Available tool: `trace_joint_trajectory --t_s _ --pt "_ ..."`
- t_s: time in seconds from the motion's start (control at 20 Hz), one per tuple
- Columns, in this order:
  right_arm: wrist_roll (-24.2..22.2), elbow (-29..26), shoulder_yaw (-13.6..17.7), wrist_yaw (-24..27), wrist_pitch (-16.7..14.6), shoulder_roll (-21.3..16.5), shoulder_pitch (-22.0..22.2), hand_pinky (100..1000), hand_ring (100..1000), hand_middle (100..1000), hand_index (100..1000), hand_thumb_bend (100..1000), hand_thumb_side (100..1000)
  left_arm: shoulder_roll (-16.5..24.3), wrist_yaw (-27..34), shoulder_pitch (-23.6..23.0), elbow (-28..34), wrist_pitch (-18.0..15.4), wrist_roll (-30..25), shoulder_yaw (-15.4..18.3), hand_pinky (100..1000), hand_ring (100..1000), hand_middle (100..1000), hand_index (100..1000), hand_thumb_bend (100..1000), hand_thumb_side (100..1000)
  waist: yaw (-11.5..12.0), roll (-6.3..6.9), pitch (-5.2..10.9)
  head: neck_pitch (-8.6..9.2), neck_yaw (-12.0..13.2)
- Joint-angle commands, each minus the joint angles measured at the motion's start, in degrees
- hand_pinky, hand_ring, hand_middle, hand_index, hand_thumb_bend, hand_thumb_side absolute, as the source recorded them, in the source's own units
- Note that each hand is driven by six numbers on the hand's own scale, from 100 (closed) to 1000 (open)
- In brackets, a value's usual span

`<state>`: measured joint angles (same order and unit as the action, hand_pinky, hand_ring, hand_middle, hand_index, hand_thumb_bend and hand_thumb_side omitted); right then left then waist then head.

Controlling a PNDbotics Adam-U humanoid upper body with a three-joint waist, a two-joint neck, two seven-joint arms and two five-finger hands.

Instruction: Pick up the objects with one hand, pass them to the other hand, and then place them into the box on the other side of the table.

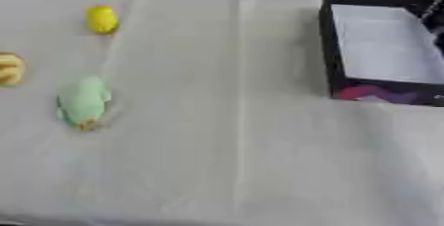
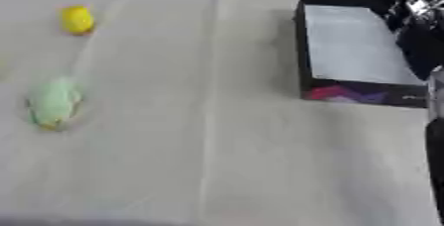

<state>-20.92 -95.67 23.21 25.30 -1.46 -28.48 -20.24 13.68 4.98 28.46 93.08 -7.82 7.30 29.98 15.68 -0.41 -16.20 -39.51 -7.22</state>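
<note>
Left eye view: yellow object (image 1: 102,19), pale green object (image 1: 83,101) and orange-yellow object (image 1: 10,68) lie apart on the cloth-covered tabletop (image 1: 234,145), left; black box (image 1: 381,93) right, white inside. Right eye view: right arm (image 2: 415,27) above the box, perhaps its hand; fingers cannot be told.

Right arm (image 2: 415,27) dark and blurred along the right edge, hand not discernible, left arm unseen
</note>
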Motion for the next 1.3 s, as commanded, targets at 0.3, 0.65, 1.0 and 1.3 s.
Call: trace_joint_trajectory --t_s 0.3,0.65,1.0,1.3 --pt "0.0 -0.5 0.1 -0.1 -1.2 -3.3 -0.5 990 1000 862 1000 100 532 13.2 -7.7 7.7 -11.5 -1.3 -1.2 -2.0 888 819 809 863 306 543 0.1 0.76 0.77 0.21 3.3" --pt "-0.5 -0.4 -1.2 0.9 -2.8 -5.5 -0.8 987 1000 860 1000 100 524 24.9 -19.2 22.6 -37.6 -5.3 -10.6 -11.8 893 836 816 897 354 559 -0.1 1.14 1.23 -0.67 3.5" --pt "-1.4 0.1 -2.5 1.9 -4.6 -7.3 -1.0 985 1000 858 1000 100 523 25.6 -36.1 37.4 -59.3 -9.2 -17.7 -19.0 898 850 819 898 440 536 -0.3 1.08 1.82 -0.49 4.6" --pt "-2.3 0.7 -3.5 2.2 -5.7 -7.8 -1.3 984 1000 857 1000 100 523 21.8 -47.7 44.3 -68.6 -8.4 -21.7 -20.8 917 868 824 886 519 507 -0.6 0.76 1.92 0.06 5.0"
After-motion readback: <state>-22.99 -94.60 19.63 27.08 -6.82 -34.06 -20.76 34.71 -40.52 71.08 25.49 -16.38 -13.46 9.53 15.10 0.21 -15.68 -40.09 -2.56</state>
